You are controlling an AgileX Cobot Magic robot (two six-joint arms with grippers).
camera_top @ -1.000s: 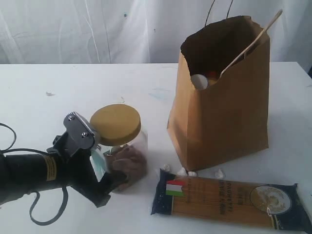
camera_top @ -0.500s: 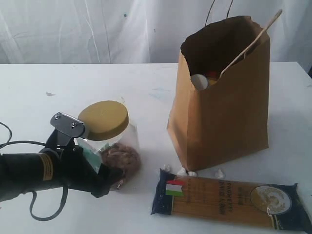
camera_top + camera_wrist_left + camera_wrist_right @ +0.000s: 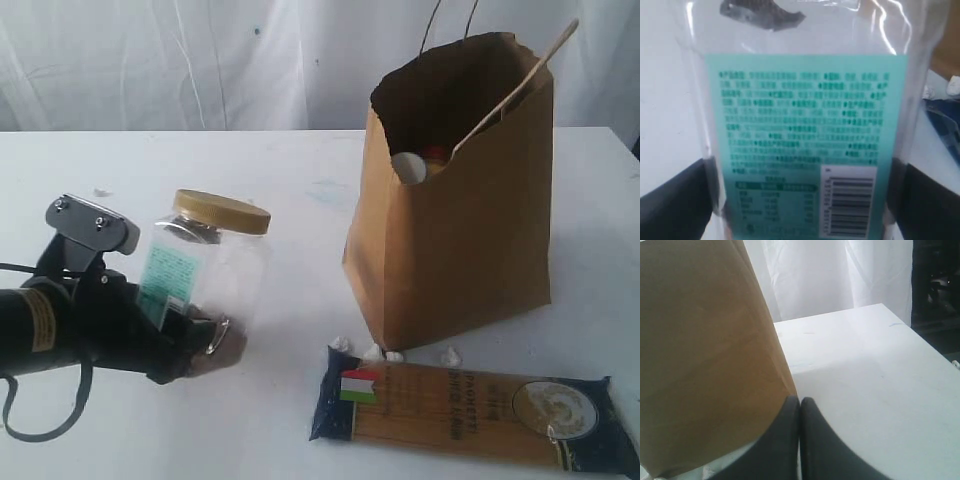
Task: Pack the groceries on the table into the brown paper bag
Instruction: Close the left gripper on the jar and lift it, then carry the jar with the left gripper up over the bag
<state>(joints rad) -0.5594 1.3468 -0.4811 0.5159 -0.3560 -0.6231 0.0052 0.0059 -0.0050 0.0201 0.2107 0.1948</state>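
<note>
My left gripper [image 3: 195,335] is shut on the clear jar [image 3: 205,265] with the gold lid and teal label, holding it upright just above the table [image 3: 250,160] at the left. Up close, the jar [image 3: 805,125] fills the left wrist view, a black finger on each side of it. The brown paper bag [image 3: 455,230] stands open to the right, with a white-capped item inside and a paper handle sticking up at its rim. In front of the bag lies the long spaghetti packet [image 3: 470,410]. My right gripper [image 3: 800,402] is shut on nothing beside the bag [image 3: 705,355]; the exterior view does not show it.
Small white crumbs [image 3: 395,352] lie at the bag's front foot. A white curtain [image 3: 200,60] hangs behind the table. The table's far edge and a dark area [image 3: 935,285] beyond it show in the right wrist view.
The jar has stayed upright. My left gripper has swung left with it, lifting it slightly.
</note>
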